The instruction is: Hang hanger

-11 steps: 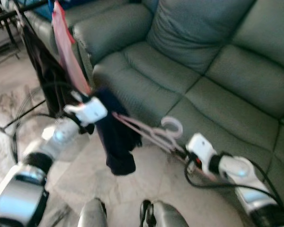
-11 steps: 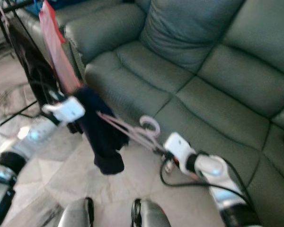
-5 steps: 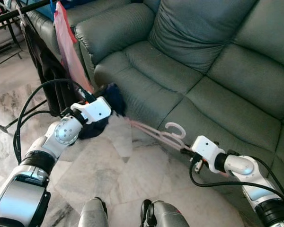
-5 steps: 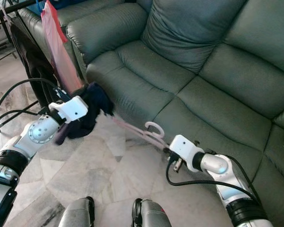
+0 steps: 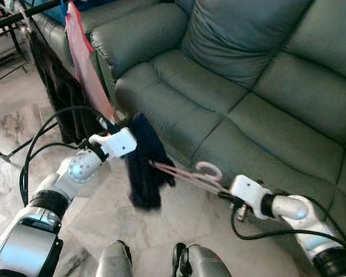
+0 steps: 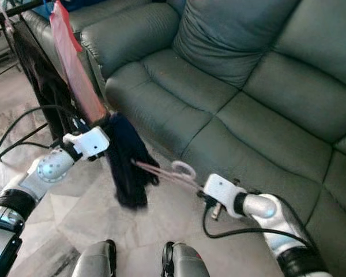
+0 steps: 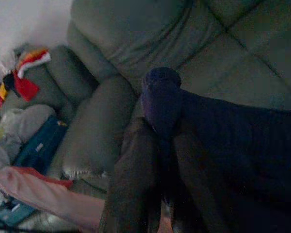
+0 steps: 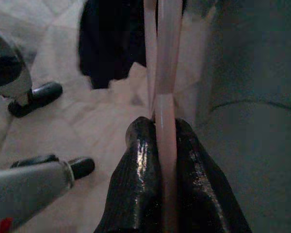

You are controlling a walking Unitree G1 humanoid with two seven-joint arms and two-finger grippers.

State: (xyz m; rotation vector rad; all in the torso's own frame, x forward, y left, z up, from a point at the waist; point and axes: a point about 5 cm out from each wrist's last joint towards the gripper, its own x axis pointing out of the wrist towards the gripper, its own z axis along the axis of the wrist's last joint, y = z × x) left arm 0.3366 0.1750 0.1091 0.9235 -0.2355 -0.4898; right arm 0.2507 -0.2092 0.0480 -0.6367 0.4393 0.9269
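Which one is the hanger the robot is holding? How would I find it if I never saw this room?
Start at the big grey-green sofa and look down at the marble floor before it. Between the two silver arms runs the hanger, pinched by the right gripper, with a dark blue garment held by the left gripper. It is thin, pale pink, with a curled hook.

Head stereo pair looks down at sofa (image 5: pixel 230 86) and floor; wrist cams look close along fingers, sharing the dark garment (image 5: pixel 145 164).
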